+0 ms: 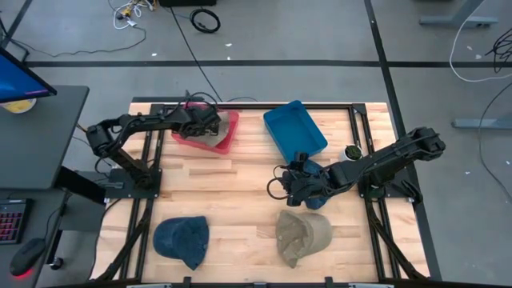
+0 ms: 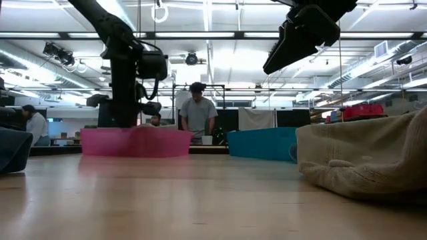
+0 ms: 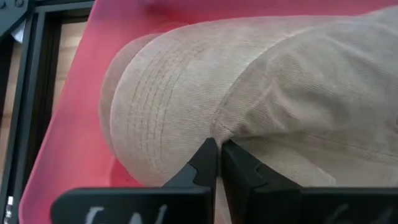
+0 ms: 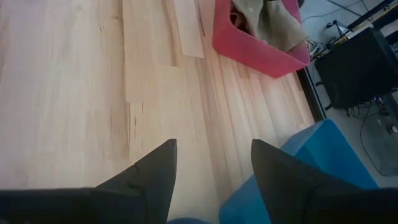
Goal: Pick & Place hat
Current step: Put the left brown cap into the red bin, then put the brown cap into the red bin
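The left gripper (image 3: 217,163) was clenched on the ribbed tan corduroy hat (image 3: 249,93) lying in the smooth pink bin (image 1: 228,138). The right gripper (image 4: 211,168) hung released above bare plank table (image 4: 74,93), a blue bin (image 1: 294,128) just beside it and a second tan hat (image 1: 302,235) nearby.

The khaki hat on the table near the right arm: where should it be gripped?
Probably the crown of the khaki hat, from straight above: it lies slumped in soft folds that pinch easily. The open right gripper hovers beside it, empty.
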Available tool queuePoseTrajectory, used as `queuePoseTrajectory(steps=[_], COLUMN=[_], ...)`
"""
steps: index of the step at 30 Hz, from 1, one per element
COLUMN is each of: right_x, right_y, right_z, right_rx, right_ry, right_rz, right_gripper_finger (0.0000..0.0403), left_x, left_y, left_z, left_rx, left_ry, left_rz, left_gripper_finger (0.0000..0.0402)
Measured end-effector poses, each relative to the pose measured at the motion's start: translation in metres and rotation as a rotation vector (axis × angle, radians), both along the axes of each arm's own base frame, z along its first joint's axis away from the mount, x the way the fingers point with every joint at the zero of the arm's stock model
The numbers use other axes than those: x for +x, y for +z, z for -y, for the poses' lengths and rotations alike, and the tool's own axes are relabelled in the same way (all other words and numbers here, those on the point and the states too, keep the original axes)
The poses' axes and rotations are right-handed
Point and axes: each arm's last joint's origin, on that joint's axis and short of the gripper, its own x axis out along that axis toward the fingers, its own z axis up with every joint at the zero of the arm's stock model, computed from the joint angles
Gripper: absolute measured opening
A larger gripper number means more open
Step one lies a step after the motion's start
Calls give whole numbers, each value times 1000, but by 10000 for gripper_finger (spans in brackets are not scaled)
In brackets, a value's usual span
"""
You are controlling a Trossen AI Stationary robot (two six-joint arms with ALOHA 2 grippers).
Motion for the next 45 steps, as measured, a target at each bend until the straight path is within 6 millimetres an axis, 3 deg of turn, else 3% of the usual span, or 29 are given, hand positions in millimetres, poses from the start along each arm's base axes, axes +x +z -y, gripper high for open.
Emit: queuePoseTrajectory(steps=[6,12,18,23,29,36,41,45], right_x=[0,0,1,-5,-14,-18,-21,-22], right_y=[0,0,15,14,0,-16,-39,-51], right_z=[0,-1,-11,-26,-45,-68,-80,-86], right_rx=[-7,14,266,478,670,712,671,633], right_ry=[7,49,130,141,36,-38,-147,-161], right_rz=[-5,-26,-48,-99,-204,-265,-331,-368], right_gripper_finger=[210,210,210,210,210,210,210,210], left_x=[2,11,13,19,40,63,81,91], left_y=[4,25,54,75,97,121,125,116], left_z=[-1,-7,-7,1,35,100,146,173], left_rx=[4,20,-27,20,132,236,217,260], left_ry=[-72,-141,-209,-257,-567,-1082,-1607,-1870], left_rz=[-28,-46,-139,-180,-170,-82,82,252], left_gripper_finger=[50,97,126,135,133,133,132,133])
